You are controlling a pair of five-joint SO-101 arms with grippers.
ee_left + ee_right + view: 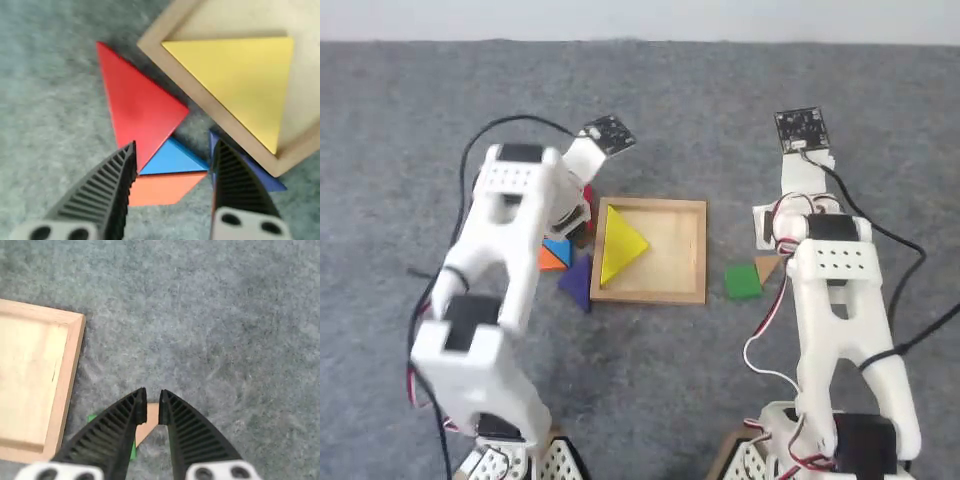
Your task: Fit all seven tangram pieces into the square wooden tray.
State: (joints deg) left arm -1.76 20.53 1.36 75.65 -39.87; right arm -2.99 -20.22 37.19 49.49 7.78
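Observation:
The square wooden tray (697,252) holds a yellow triangle (620,245). Against its left side lie a red triangle (140,115), a blue triangle (172,159), an orange piece (160,187) and a purple piece (578,283). My left gripper (174,147) hangs open just above the blue triangle, one finger on either side of it, with nothing held. Right of the tray sit a green square (742,280) and a tan triangle (767,265). Above the tan triangle (150,415) my right gripper (152,394) is all but shut, a thin gap between its tips, and it holds nothing.
Grey carpet covers the table. The tray's floor (30,385) is bare to the right of the yellow triangle (240,75). Open carpet lies beyond the tray and in front of it, between the two arm bases.

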